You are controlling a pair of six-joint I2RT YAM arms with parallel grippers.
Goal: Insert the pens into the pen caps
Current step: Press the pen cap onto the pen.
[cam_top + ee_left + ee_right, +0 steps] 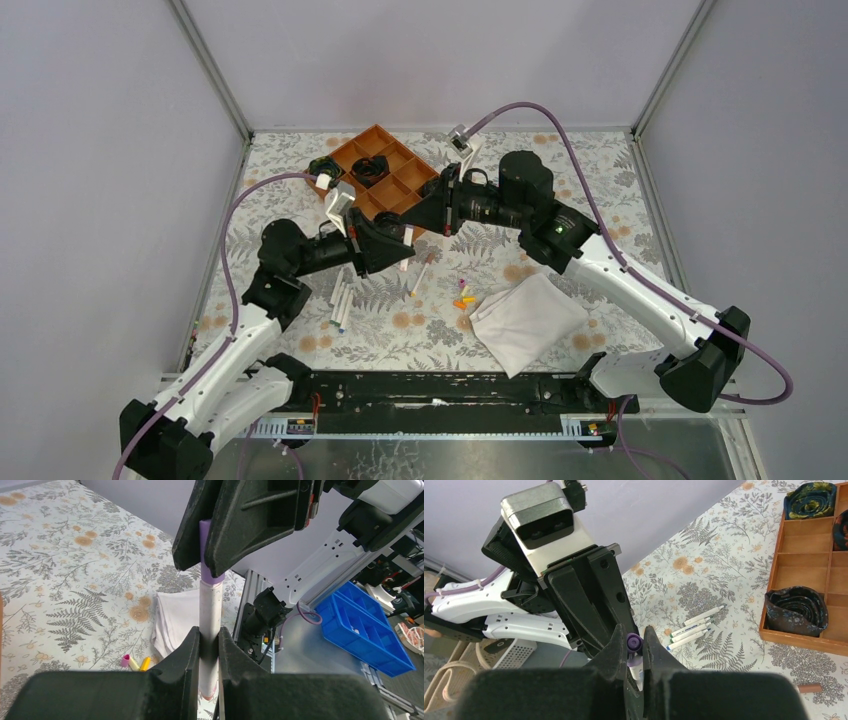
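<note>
My left gripper [210,636] is shut on the white barrel of a pen [210,605], which stands upright between its fingers. A purple pen cap [212,575] sits on the pen's top end, pinched by my right gripper [634,636], which is shut on that cap [634,641]. From above, the two grippers, left [402,245] and right [408,225], meet tip to tip over the table's middle. Several loose pens [340,295] lie left of them and one more pen [420,278] lies to the right. Small coloured caps [463,295] lie beside the cloth.
A folded white cloth [525,320] lies at the front right. An orange compartment tray [392,150] with dark rolled items stands at the back. Pink [125,660] and yellow [145,663] caps lie near the cloth's corner. A blue bin [365,630] sits off the table.
</note>
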